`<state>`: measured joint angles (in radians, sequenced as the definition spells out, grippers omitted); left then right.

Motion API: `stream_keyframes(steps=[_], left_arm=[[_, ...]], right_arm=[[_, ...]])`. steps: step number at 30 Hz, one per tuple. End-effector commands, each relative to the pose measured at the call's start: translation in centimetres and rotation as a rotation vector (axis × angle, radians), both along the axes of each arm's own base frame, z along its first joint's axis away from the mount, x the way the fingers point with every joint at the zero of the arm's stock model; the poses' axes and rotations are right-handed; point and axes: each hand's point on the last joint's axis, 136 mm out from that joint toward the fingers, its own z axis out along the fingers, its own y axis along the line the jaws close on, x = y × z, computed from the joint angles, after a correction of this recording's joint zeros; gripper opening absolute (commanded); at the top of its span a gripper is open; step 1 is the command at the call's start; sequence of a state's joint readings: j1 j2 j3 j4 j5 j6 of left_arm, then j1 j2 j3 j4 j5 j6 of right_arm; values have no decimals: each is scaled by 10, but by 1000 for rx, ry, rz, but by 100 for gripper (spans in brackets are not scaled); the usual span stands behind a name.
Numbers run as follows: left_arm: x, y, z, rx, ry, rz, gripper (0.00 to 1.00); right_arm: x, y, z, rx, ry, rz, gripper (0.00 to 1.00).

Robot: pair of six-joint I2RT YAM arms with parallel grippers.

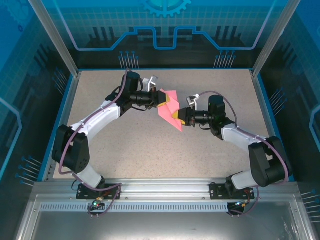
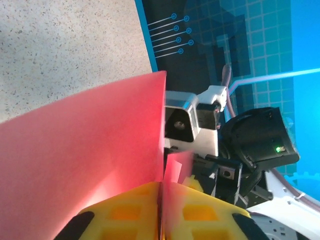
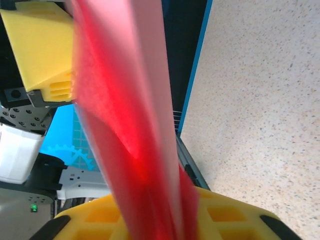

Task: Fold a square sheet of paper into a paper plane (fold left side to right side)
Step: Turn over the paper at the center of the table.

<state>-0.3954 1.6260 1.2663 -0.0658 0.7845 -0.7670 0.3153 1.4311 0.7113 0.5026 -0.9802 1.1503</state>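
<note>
We see a speckled beige table top [image 1: 150, 155], edged by a blue rim [image 1: 59, 125] and fronted by a ribbed aluminium rail [image 1: 165, 189]. Aluminium posts [image 1: 53, 37] rise from its far corners and frame translucent blue panels [image 1: 165, 20] printed with grid, circuit-trace and gear motifs. We note even, diffuse lighting.

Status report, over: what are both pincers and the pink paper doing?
Left pincer shut on paper. Right pincer astride paper, grip unclear. Paper roughly flat between them. Nothing in the way.

Speckled beige table [image 1: 150, 150], blue-edged, apparently level
</note>
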Motion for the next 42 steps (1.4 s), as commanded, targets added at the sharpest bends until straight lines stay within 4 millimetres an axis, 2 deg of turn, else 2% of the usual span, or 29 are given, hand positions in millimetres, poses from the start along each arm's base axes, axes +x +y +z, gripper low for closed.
stream_keyframes(steps=[1,6,10,15,18,20,25,29,33,36,40,42], left_arm=[[-8,4,-6,31,1,-14,22],[-7,29,-5,120,-37,47,45],[-12,61,2,241,-107,130,57],[-25,97,19,382,-203,250,63],[-33,116,32,423,-263,331,64],[-38,129,39,453,-297,390,66],[-52,160,48,515,-352,525,72],[-59,169,46,536,-360,551,74],[-62,170,39,553,-336,543,75],[-62,170,34,555,-320,540,75],[-62,168,30,551,-301,537,75],[-61,166,28,545,-289,528,75]], right_arm=[[-1,-6,10,-38,-37,3,20],[-8,-17,3,-248,-89,2,7],[-8,-42,-12,-565,-158,-32,5],[2,-79,-32,-1128,-258,-69,5],[15,-100,-35,-1483,-321,-87,4],[24,-103,-34,-1665,-378,-65,4],[45,-93,-54,-2045,-489,89,4],[58,-81,-79,-2198,-534,180,4],[62,-65,-112,-2263,-550,297,5],[56,-54,-136,-2274,-544,398,8],[37,-43,-164,-2189,-469,521,22],[26,-39,-172,-2124,-426,552,30]])
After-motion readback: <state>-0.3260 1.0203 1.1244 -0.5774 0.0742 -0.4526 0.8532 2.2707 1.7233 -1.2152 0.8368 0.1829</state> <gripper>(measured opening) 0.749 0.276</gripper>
